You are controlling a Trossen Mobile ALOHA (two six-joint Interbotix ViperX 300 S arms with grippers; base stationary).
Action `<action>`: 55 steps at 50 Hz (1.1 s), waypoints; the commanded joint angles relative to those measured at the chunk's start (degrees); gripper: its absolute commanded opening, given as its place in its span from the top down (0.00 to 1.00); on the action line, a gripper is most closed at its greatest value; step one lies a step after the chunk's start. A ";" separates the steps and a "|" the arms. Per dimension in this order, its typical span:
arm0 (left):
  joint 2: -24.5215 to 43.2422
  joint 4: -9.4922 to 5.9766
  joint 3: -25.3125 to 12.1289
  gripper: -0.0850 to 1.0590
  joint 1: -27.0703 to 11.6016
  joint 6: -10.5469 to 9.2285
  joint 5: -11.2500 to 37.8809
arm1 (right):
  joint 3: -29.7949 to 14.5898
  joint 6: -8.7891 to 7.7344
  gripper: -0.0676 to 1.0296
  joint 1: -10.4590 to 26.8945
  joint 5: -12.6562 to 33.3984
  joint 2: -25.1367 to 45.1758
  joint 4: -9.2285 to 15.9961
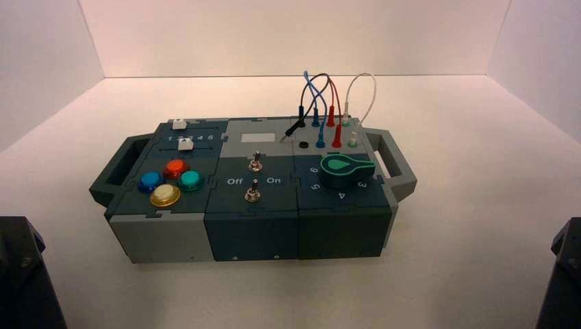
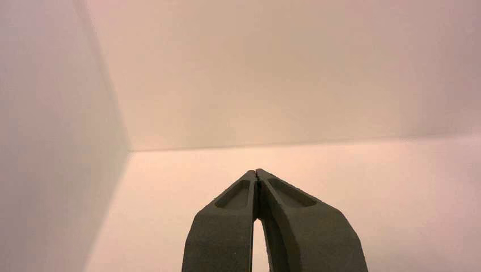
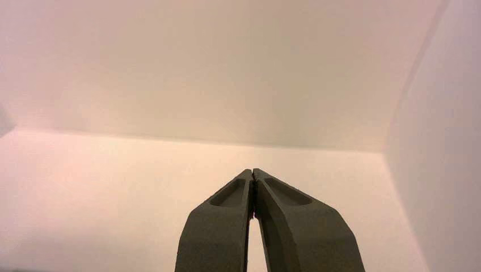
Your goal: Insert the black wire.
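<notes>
The black wire (image 1: 310,92) loops up from the back right of the box (image 1: 253,233). One of its black plugs (image 1: 301,115) stands in the rear socket row. Its other plug (image 1: 294,127) lies loose and slanted on the box top, silver tip toward the grey panel, just left of an empty black socket (image 1: 303,145). My left gripper (image 2: 257,173) is shut on nothing and faces bare floor and wall. My right gripper (image 3: 252,171) is also shut and empty, away from the box. Neither gripper shows in the high view.
Blue (image 1: 319,130), red (image 1: 336,136) and white (image 1: 352,140) plugs stand beside the black socket. A green knob (image 1: 346,171), two toggle switches (image 1: 253,179), coloured buttons (image 1: 170,181) and white sliders (image 1: 183,144) cover the box. Dark arm bases sit at the lower left (image 1: 20,274) and right (image 1: 563,274).
</notes>
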 commanded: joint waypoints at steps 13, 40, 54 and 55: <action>3.87 -0.09 -1.93 0.95 -13.36 -0.18 6.42 | -4.39 0.09 0.96 8.70 11.78 2.99 1.58; 10.37 -0.70 -3.69 0.95 -22.24 -0.97 12.74 | -1.05 0.18 0.85 24.87 21.36 2.99 19.69; 14.33 -0.70 -2.37 0.95 -22.32 -1.05 11.34 | 0.88 0.00 0.71 24.87 24.35 2.29 30.32; 14.94 -0.70 -2.29 0.95 -22.41 -1.05 10.81 | 1.23 -0.18 0.70 24.87 24.35 2.20 32.08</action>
